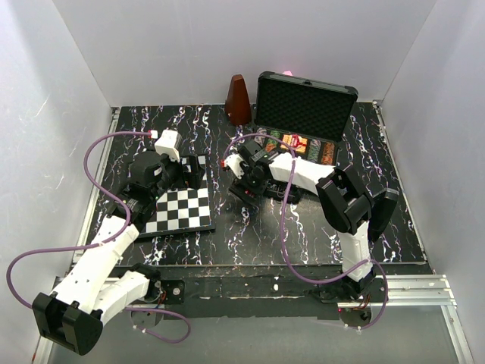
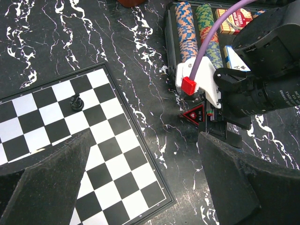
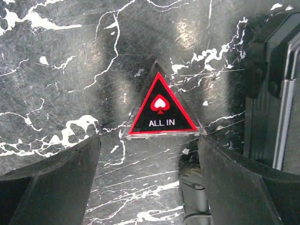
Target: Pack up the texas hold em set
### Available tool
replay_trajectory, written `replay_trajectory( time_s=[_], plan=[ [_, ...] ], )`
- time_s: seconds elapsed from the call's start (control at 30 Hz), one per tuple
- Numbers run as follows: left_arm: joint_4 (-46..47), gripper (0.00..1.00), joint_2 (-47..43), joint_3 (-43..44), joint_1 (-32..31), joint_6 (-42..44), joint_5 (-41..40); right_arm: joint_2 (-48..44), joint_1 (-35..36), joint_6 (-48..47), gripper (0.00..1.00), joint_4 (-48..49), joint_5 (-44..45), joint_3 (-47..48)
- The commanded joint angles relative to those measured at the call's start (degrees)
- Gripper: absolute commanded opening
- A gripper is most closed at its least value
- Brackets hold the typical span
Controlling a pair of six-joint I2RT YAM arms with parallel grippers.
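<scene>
The black poker case (image 1: 342, 144) stands open at the back right, its egg-crate foam lid (image 1: 305, 105) upright. Rows of striped chips (image 2: 187, 33) and a red card box (image 2: 233, 21) lie inside. A black and red triangular "ALL IN" marker (image 3: 161, 110) lies flat on the table just left of the case's edge (image 3: 276, 93); it also shows in the left wrist view (image 2: 194, 114). My right gripper (image 3: 149, 145) is open, with a finger near each lower corner of the marker and not touching it. My left gripper (image 2: 145, 187) is open and empty above the chessboard's corner.
A black-and-white chessboard (image 1: 180, 208) lies at the left with a black pawn (image 2: 76, 102) on it. A brown pyramid metronome (image 1: 238, 100) stands left of the case lid. The table is black marble with white walls around it.
</scene>
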Motion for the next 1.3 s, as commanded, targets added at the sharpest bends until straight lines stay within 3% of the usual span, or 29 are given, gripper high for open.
replay_trajectory(
  time_s=[0.0, 0.73, 0.97, 1.1, 1.27],
  plan=[
    [0.64, 0.98, 0.14, 0.05, -0.01, 0.54, 0.09, 1.24, -0.44, -2.42, 0.91, -0.05, 1.95, 2.94],
    [0.72, 0.98, 0.49, 0.14, -0.01, 0.45, 0.53, 6.07, -1.06, -4.7, 0.9, -2.25, 4.77, 5.06],
    [0.81, 0.98, 0.75, 0.23, -0.01, 0.45, 0.61, 7.39, -1.5, -3.74, 0.86, -1.99, 4.86, 5.84],
    [0.72, 0.98, 0.84, 0.23, -0.01, 0.45, 0.61, 8.36, -1.67, -2.86, 0.79, -2.42, 4.33, 6.81],
    [0.64, 0.98, 0.67, 0.23, -0.01, 0.54, 0.61, 7.66, -1.76, -1.63, 0.61, -2.25, 3.01, 6.29]
  ],
)
